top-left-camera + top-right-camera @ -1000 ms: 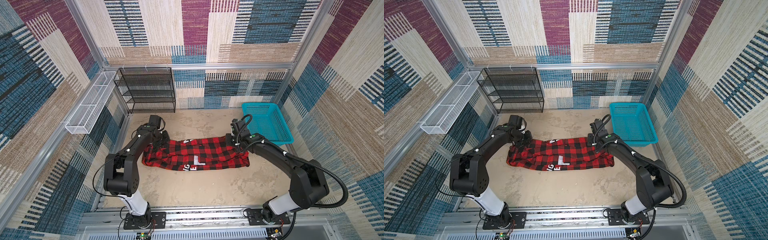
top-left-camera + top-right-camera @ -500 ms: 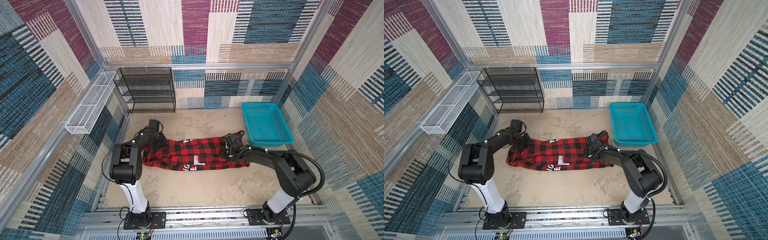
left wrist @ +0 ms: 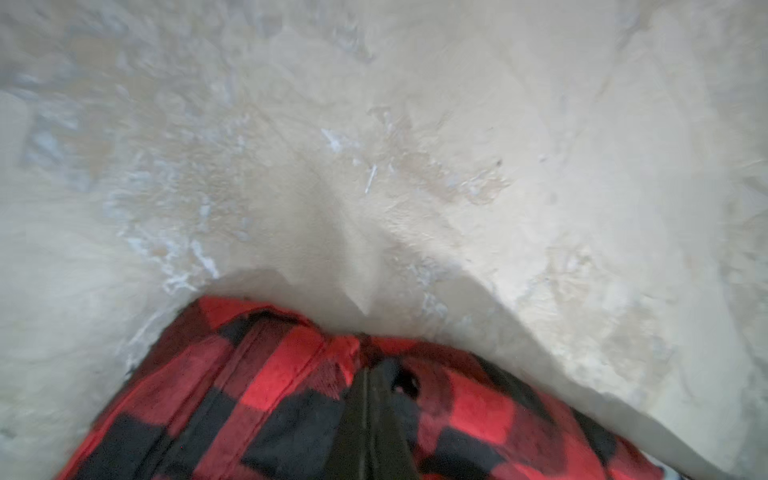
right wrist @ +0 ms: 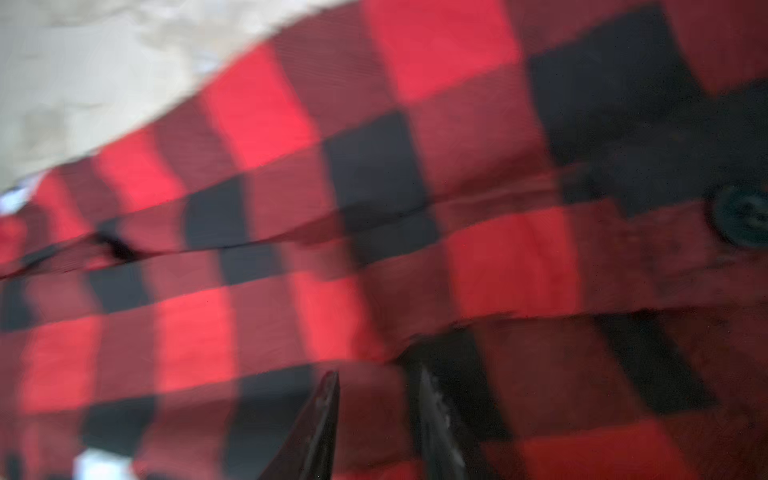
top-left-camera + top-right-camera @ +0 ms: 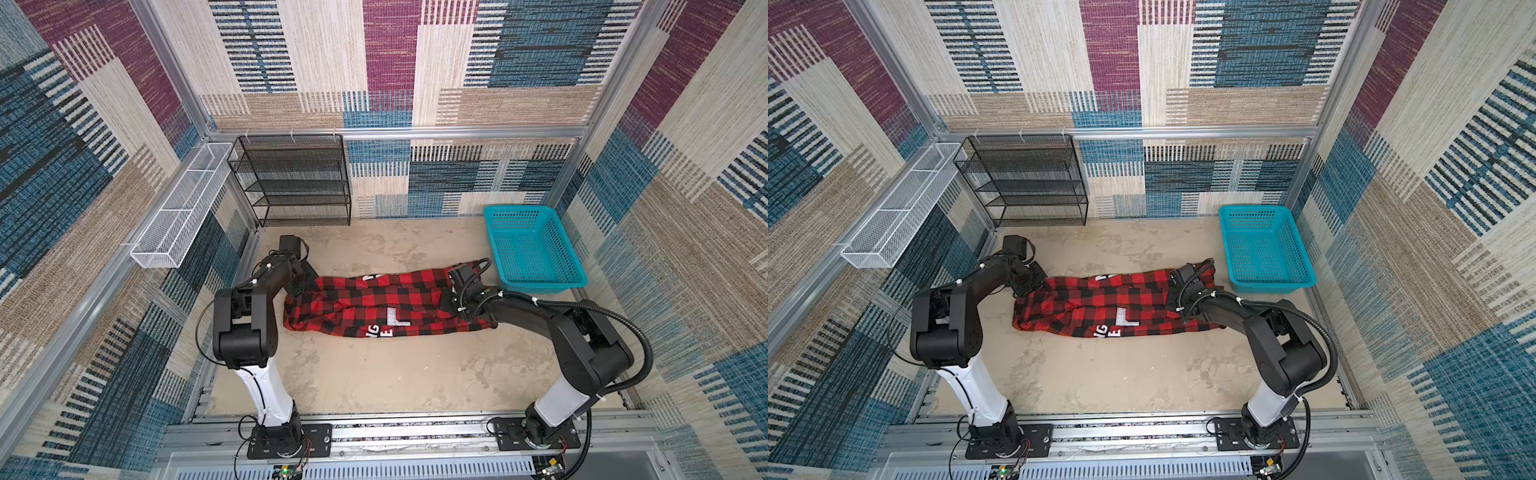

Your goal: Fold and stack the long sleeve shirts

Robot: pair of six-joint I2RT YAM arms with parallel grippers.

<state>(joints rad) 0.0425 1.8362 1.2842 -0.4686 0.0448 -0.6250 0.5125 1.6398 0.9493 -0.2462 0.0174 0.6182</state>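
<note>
We see large red-and-black buffalo-check flannel shirt (image 5: 386, 305) with white lettering, mid beige tabletop (image 5: 374, 374), stretched 9-to-3 o'clock. Left gripper (image 3: 365, 415) clenched on bunched cloth at shirt's 9 o'clock end. Right gripper (image 4: 378, 419) on 3 o'clock end, fingertips (image 4: 328, 415) apart; grasping or not, we cannot tell. Teal plastic mesh basket (image 5: 540, 286) at shirt's 2 o'clock.

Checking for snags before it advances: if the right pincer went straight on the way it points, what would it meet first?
The red-and-black flannel shirt: the right pincer points into its folds at close range, though blur hides whether it already touches.
</note>
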